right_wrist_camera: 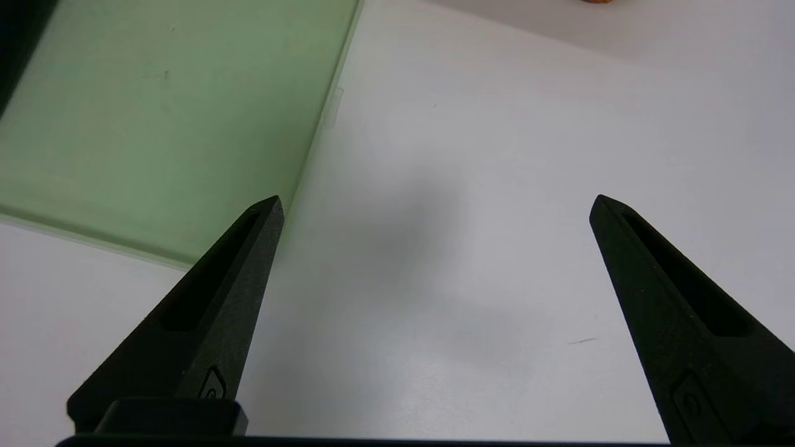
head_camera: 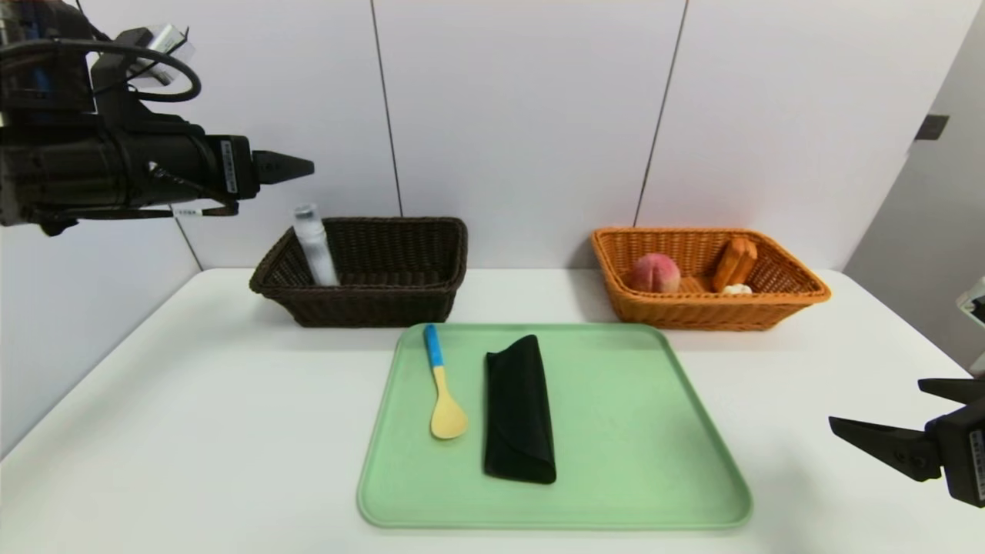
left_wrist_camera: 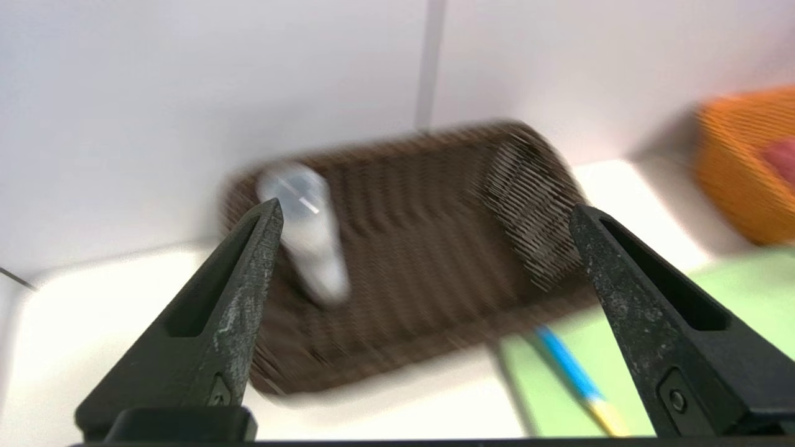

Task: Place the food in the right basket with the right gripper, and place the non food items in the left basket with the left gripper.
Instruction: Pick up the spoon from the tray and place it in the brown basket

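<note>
The left claw [head_camera: 296,167] hangs in the air above and to the left of the dark brown basket [head_camera: 362,300], its two prongs spread wide with nothing between them (the left wrist view shows this plainly). A clear bottle [head_camera: 314,246] leans upright in that basket's left corner. On the white tabletop [head_camera: 192,400] in front of the baskets lies a green tray [head_camera: 639,431], which carries a spoon [head_camera: 442,385] with a blue and yellow handle and, just beside it, a folded black pouch [head_camera: 519,412]. The orange basket [head_camera: 716,312] stands at the right rear, holding a peach [head_camera: 656,273], a piece of bread [head_camera: 735,263] and something small and white [head_camera: 736,289]. The right claw [head_camera: 885,419] is parked low over the tabletop right of the tray, prongs wide apart and empty.
</note>
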`<state>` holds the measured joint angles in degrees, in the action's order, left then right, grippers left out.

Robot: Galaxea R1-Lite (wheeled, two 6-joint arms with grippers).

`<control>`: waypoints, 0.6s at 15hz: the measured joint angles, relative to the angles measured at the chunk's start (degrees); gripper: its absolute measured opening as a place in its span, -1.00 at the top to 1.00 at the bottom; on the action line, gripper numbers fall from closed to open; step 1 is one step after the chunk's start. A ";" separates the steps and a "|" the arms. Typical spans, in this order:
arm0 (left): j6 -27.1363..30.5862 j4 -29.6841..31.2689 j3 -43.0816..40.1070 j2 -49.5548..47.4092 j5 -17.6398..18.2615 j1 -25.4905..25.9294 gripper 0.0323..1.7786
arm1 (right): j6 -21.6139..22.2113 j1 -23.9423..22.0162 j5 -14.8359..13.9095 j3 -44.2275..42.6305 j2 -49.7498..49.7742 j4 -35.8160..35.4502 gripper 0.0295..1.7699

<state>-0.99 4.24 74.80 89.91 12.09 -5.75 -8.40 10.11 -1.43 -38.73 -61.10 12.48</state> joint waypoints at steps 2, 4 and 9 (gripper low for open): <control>-3.17 -2.73 -5.73 -5.51 -0.46 -3.74 -0.86 | -0.11 0.00 0.00 0.43 0.11 0.00 -0.92; -4.72 -3.51 -11.26 -9.73 -1.24 -7.52 -0.87 | -0.20 0.00 -0.05 0.69 0.16 0.07 -0.92; -5.13 -11.35 -16.07 -13.20 -5.01 -15.60 -0.88 | -0.99 0.00 -0.05 1.66 0.20 0.05 -0.92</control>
<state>-6.12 -7.11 58.73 76.70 7.08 -21.36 -9.39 10.11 -1.48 -37.07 -60.90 12.53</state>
